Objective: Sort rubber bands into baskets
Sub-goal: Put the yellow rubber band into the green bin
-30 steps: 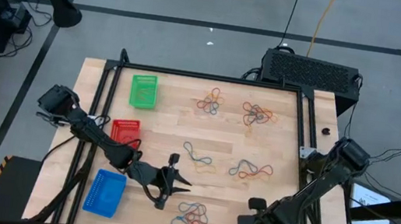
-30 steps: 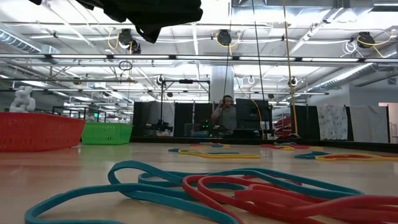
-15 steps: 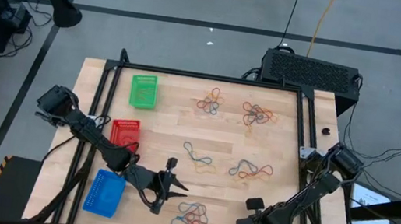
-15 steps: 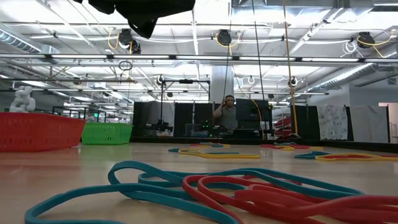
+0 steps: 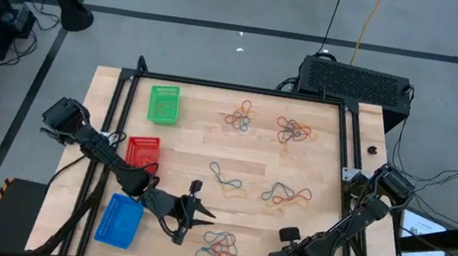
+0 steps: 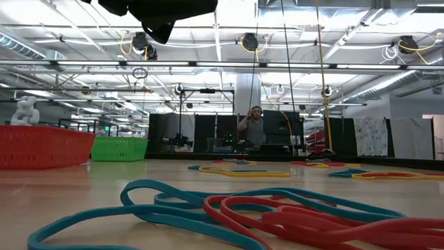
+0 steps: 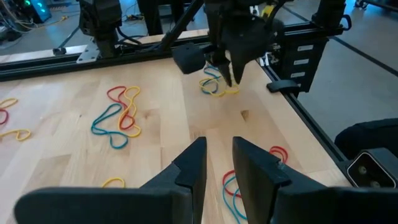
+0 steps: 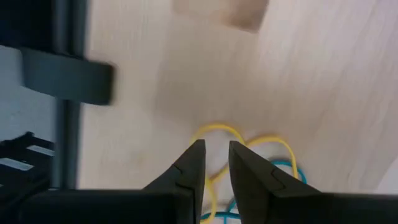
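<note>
On the wooden table (image 5: 200,142) we count three baskets down the left side: green basket (image 5: 163,104) at the far end, red basket (image 5: 143,149) in the middle, blue basket (image 5: 119,219) nearest the front edge. The rubber bands sit in six loose clumps: two at the far end (image 5: 242,116) (image 5: 294,132), two mid-table (image 5: 225,181) (image 5: 285,194), and two near the front (image 5: 219,249).

Left gripper (image 5: 200,209) hovers between the blue basket and the left front clump, fingers (image 7: 193,165) a narrow gap apart, pinching nothing. Right gripper (image 8: 214,162) is low at the front right, fingers slightly parted above a yellow band (image 8: 217,134) and a teal one, gripping neither as far as we can tell.

No readable writing anywhere. Individual bands are too tangled to count, and the right wrist view is blurry.
</note>
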Motion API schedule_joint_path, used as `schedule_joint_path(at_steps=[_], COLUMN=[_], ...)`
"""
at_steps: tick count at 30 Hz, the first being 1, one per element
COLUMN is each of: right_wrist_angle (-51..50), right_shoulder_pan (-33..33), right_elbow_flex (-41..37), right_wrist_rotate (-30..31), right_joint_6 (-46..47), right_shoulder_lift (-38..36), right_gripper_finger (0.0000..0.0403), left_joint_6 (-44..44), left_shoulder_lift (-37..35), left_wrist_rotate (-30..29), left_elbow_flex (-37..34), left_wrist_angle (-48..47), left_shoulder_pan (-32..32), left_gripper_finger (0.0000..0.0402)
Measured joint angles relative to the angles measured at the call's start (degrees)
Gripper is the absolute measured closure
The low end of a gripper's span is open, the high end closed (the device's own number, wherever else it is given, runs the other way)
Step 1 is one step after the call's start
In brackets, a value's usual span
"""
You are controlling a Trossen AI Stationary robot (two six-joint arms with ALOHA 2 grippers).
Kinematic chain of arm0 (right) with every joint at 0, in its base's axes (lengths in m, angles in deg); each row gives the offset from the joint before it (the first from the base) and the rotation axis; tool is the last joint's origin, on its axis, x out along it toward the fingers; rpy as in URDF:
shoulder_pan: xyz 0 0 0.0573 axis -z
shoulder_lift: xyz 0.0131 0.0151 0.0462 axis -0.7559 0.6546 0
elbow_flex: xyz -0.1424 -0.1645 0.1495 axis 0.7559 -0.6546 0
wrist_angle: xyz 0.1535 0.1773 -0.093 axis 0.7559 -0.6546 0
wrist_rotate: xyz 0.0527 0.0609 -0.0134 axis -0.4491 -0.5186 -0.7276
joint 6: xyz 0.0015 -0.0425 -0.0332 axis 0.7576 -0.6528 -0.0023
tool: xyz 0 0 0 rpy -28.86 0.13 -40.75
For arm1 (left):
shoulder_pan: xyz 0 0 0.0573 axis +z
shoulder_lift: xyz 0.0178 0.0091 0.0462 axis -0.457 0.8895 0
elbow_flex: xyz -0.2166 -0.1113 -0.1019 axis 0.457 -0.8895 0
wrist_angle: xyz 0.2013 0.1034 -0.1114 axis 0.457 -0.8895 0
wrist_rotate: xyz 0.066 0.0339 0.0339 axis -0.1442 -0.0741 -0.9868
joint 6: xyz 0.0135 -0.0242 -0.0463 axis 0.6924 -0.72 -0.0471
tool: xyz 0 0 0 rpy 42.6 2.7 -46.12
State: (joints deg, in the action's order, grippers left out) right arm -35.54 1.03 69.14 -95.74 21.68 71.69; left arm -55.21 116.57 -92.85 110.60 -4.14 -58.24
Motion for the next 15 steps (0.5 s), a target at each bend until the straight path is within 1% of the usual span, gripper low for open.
schedule_joint_path(at_steps=[6,11,15], right_wrist_angle=[-1.3,-1.3,0.6], right_shoulder_pan=[0.0,0.0,0.0], right_elbow_flex=[0.6,-1.4,-2.8], right_wrist_rotate=[1.5,2.1,3.0], right_joint_6=[-0.8,-0.9,-0.9], right_shoulder_lift=[0.0,0.0,0.0], right_gripper_finger=[0.0339,0.0339,0.0339], left_joint_6=[-0.1,-0.1,-0.1], left_shoulder_lift=[0.0,0.0,0.0], left_wrist_rotate=[0.0,0.0,-0.1], left_elbow_flex=[0.0,0.0,0.0], left_wrist_angle=[0.0,0.0,-0.1], left_shoulder_pan=[0.0,0.0,0.0], left_gripper_finger=[0.0316,0.0316,0.0316])
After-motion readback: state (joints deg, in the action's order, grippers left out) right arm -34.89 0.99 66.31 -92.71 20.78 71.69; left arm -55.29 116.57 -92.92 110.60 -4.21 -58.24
